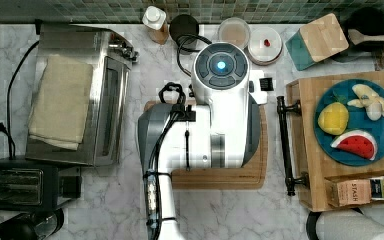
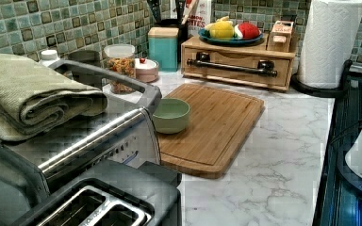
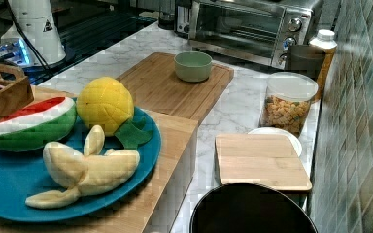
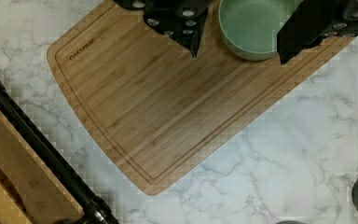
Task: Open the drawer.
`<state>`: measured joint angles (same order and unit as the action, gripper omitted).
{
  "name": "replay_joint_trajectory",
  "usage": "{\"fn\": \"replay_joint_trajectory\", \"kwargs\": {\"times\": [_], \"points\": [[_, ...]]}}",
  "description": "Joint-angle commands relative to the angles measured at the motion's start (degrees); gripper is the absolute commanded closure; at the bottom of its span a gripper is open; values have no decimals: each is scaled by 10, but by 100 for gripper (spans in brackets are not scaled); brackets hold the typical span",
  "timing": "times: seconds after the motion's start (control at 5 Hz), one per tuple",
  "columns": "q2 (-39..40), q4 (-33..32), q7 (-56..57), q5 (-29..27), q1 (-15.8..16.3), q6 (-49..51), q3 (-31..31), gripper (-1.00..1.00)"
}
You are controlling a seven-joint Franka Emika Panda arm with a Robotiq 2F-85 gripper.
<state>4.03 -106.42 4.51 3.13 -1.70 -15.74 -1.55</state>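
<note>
One cutting board (image 2: 210, 123) lies on the marble counter (image 2: 283, 155), carrying one green bowl (image 2: 170, 115) near its corner beside the toaster oven (image 2: 70, 141). Beyond it, one drawer (image 2: 238, 66) sits shut in a small wooden cabinet against the tiled wall, one black bar handle (image 2: 232, 67) across its front and one blue plate (image 2: 231, 39) with three plush fruits on top. In the top view, the arm (image 1: 215, 110) hangs folded over the board, well short of the handle; its gripper (image 4: 235, 44) points down, fingers spread apart and empty.
</note>
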Motion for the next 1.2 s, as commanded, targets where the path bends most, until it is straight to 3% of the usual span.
{"fn": "replay_joint_trajectory", "kwargs": {"times": [0.2, 0.4, 0.8, 1.2], "points": [[0, -4, 0, 4, -1, 0, -5, -100], [-14, -32, 43, 3, -3, -12, -2, -100], [-37, -75, 317, 16, -39, -14, 26, -100], [-56, -145, 450, 72, -58, -118, 55, -100]]}}
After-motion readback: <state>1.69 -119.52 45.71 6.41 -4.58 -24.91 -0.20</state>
